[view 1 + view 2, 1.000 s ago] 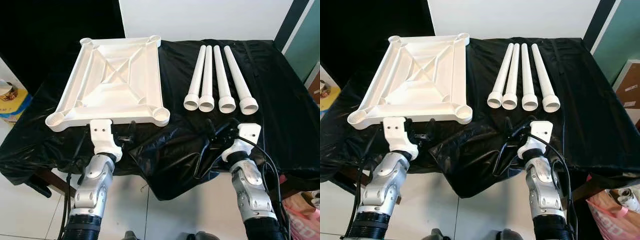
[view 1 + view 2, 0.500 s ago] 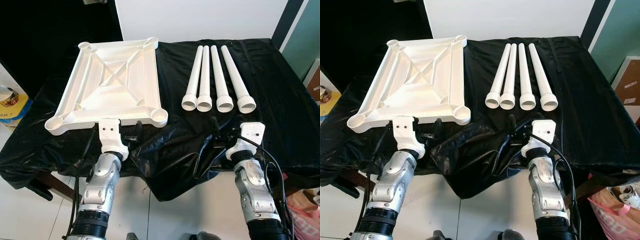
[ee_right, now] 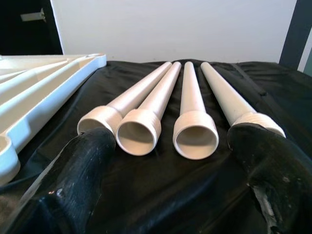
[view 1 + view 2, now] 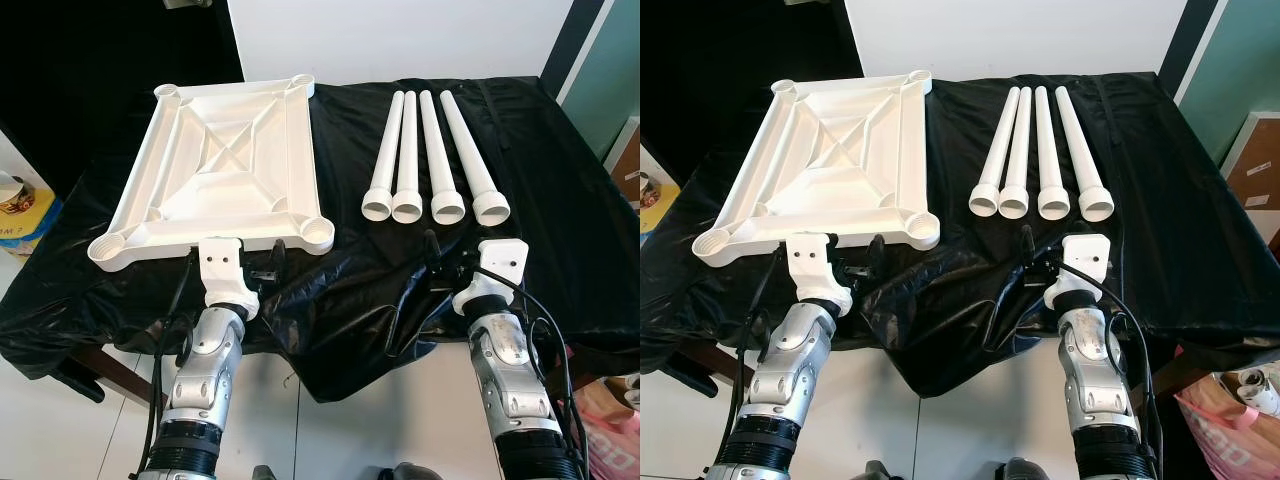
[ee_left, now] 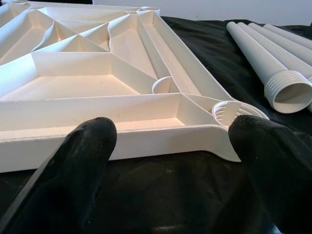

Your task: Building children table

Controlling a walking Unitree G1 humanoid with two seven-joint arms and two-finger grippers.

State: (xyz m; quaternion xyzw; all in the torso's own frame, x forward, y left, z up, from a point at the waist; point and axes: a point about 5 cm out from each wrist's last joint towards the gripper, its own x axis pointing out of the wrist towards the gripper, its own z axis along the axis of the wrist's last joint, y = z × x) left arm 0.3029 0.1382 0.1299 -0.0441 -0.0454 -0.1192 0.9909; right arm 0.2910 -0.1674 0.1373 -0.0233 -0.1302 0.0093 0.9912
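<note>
Across the black-draped surface [image 4: 560, 200], the upturned tabletop [image 4: 225, 160] lies upper left and four legs [image 4: 432, 160] right of centre. Both the left gripper [image 5: 170, 146] and right gripper [image 3: 168, 146] have spread fingers; take one leg squarely near its threaded end.

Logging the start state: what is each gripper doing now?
Left gripper: open, empty, before white plastic tabletop.
Right gripper: open, empty, before four white legs.

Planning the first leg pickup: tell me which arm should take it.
Right. The right gripper sits open just in front of the four white plastic tube legs, facing their threaded ends. The left gripper is open at the upturned white plastic tabletop.
</note>
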